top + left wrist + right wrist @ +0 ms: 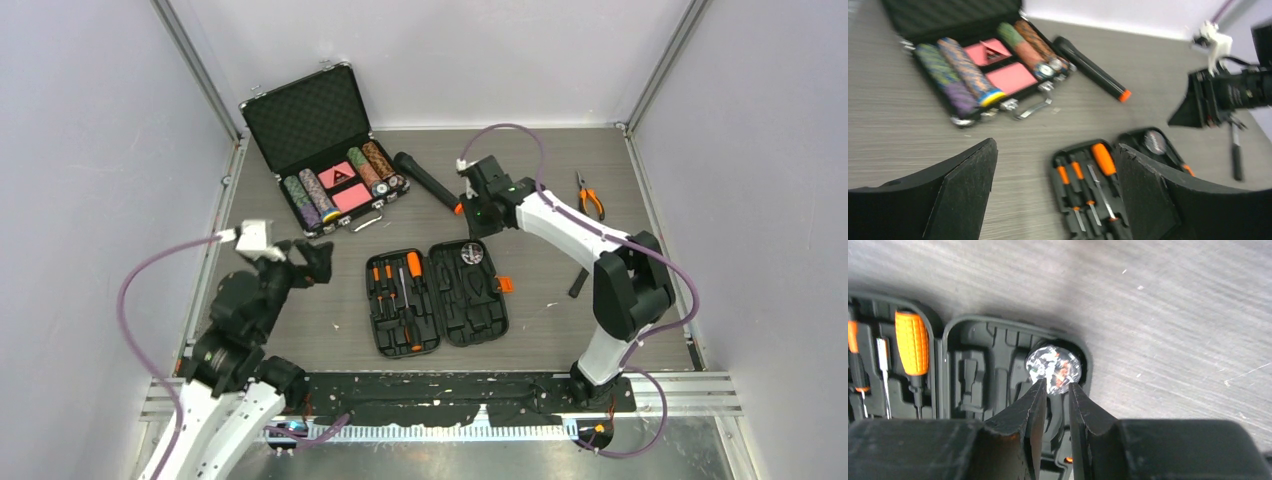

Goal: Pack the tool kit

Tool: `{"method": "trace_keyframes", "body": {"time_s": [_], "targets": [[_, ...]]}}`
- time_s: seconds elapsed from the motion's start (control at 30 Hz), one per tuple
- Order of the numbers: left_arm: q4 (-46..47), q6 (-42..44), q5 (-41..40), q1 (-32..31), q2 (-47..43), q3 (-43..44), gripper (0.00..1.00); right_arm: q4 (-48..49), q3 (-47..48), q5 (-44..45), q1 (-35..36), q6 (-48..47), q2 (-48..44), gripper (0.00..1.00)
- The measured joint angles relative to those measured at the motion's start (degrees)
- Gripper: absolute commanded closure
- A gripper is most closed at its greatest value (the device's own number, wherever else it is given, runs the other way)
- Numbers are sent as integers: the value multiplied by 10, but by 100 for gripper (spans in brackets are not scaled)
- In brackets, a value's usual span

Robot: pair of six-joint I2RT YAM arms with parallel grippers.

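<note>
The black tool kit case (436, 300) lies open and flat mid-table. Its left half holds orange-handled screwdrivers (400, 288), its right half a round shiny disc (471, 254). Orange-and-black pliers (590, 198) lie loose on the table at far right. My right gripper (478, 215) hovers over the case's far right corner. In the right wrist view that gripper (1057, 384) has a narrow gap with nothing in it, just above the disc (1054, 366). My left gripper (310, 262) hangs wide open and empty left of the case (1055, 170), its black pads (968, 185) framing the screwdrivers (1104, 159).
An open metal-edged poker chip case (320, 150) stands at the back left. A black flashlight with an orange tip (430, 182) lies beside it. A small dark piece (579, 283) lies right of the kit, near the right arm's base. Walls close in on three sides.
</note>
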Motion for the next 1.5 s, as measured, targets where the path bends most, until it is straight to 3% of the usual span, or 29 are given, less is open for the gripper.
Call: {"method": "trace_keyframes", "body": {"time_s": [0.2,0.43,0.5,0.8,1.07,1.5], "targets": [[77,-100,126,-34,224,30,27,74,-45,-57,-61,5,-18,68],[152,-150,177,-131,497,134,49,141,-116,-136,-108,27,-16,65],[175,-161,188,-145,564,173,59,163,-132,-160,-120,33,-16,65],[205,-192,232,-173,814,330,80,243,-193,-235,-144,65,-16,65],[164,-191,232,-182,898,373,100,280,-220,-257,-148,79,-15,66],[122,-188,219,-186,955,410,100,344,-259,-300,-171,120,-19,68]]}}
